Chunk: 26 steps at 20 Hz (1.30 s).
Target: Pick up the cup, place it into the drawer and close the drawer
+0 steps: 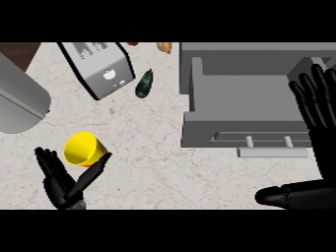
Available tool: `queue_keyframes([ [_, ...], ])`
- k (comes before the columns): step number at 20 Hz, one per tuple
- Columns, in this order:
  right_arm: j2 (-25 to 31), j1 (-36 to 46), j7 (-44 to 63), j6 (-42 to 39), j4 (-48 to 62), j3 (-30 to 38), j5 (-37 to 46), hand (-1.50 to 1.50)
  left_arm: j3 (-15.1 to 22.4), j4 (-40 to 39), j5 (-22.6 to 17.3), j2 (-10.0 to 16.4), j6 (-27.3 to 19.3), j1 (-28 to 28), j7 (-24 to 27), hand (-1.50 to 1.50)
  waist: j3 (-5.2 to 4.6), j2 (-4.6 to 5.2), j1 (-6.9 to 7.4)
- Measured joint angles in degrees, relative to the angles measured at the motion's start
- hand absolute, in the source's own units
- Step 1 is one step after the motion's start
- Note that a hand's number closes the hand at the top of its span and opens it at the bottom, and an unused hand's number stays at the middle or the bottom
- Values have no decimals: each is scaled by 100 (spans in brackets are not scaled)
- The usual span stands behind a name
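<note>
A yellow cup [82, 147] stands upright on the counter at the lower left, its mouth facing the view. My left hand [63, 181] is open just below it, fingers to the cup's left and thumb touching its right side, not closed round it. The grey drawer [243, 93] stands pulled open at the upper right, its inside bare, with a pale handle [272, 152] on its front. My right hand [321, 106] is open with straight fingers raised over the drawer's right side.
A silver toaster-like appliance [99, 66] stands at the top centre with a dark green bottle [144, 83] lying beside it. A large grey cylinder [7, 96] fills the left edge. Small items [164, 47] sit along the back.
</note>
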<state>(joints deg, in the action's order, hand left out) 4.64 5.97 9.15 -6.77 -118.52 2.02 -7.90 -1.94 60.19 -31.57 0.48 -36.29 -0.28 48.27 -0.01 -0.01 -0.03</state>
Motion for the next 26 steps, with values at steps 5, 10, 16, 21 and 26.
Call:
queue_keyframes([
  [5,9,-119,-85,-69,-16,74,-52,-150,-84,-255,23,-12,199,-136,133,-150,1,0,-2],
  [10,37,33,170,-1,-147,101,-113,-150,-242,-687,-112,-24,558,-270,461,-150,-2,-1,-2],
  [16,-8,25,167,11,-118,17,-50,-150,-403,-1151,-347,-39,814,-639,692,-150,-1,1,-6],
  [21,-23,-16,322,53,-318,-35,-46,-150,-525,-1582,-529,-30,1245,-856,916,-150,-1,2,-14],
  [26,-4,-19,285,34,-238,44,-78,-150,-540,-1683,-577,62,1842,-957,913,-150,-1,2,-10],
])
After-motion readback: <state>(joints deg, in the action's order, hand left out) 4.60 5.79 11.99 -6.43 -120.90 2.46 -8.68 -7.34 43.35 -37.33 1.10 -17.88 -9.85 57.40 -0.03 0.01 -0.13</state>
